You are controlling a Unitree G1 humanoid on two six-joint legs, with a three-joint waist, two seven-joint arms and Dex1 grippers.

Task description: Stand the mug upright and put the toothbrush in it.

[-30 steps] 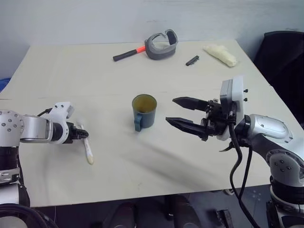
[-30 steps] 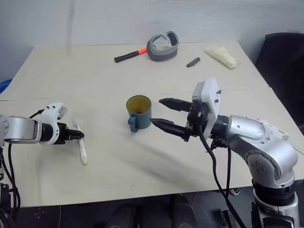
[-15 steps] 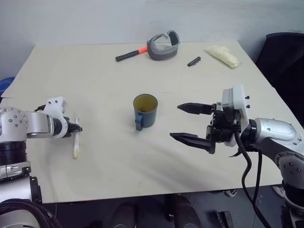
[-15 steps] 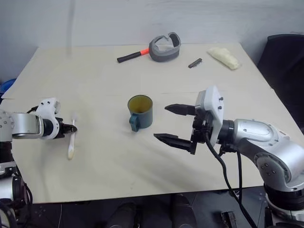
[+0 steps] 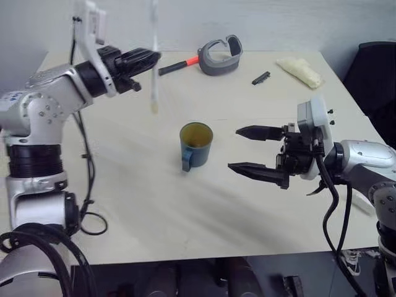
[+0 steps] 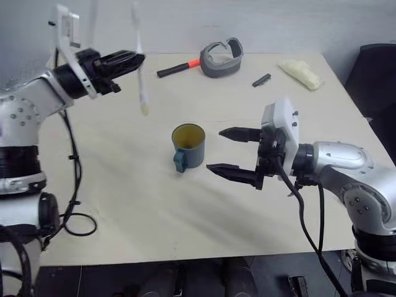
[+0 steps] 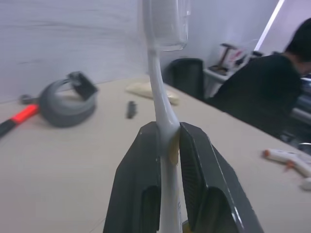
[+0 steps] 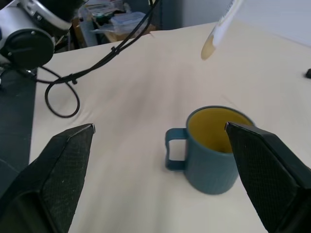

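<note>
**Operator:** Status of the mug?

**Technician:** Mug [image 5: 196, 144] stands upright near the middle of the table [image 5: 124, 204], mouth up, handle toward the near edge. The yellowish inside looks empty. Judged from this, the first step is complete.

**Operator:** Location of the toothbrush?

**Technician:** Toothbrush [image 5: 153, 62] is off the table, held in the air to the left of and beyond the mug. It hangs close to vertical, cream-yellow handle end down, bristle head up. The left pincer [image 5: 150, 57] is pressed together on its white shaft; the left wrist view shows both black fingers [image 7: 141, 184] clamped against the shaft. The lower end is not over the mug mouth and is well apart from the rim.

**Operator:** State of the right pincer?

**Technician:** Right pincer [image 5: 243, 150] is spread wide and holds nothing. It hovers just right of the mug, fingers pointing at it, not touching it.

**Operator:** Remaining work?

**Technician:** Insertion only. The toothbrush must be carried right and toward the near side until its lower end is over the mug opening, lowered in, then released. The spread right pincer is placed where it could steady the mug if required.

**Operator:** Other items present?

**Technician:** Hammer [image 5: 179, 64], grey curved part [image 5: 221, 55], small dark piece [image 5: 260, 77] and pale bundle [image 5: 299, 70] lie along the far edge, clear of the working area.
</note>
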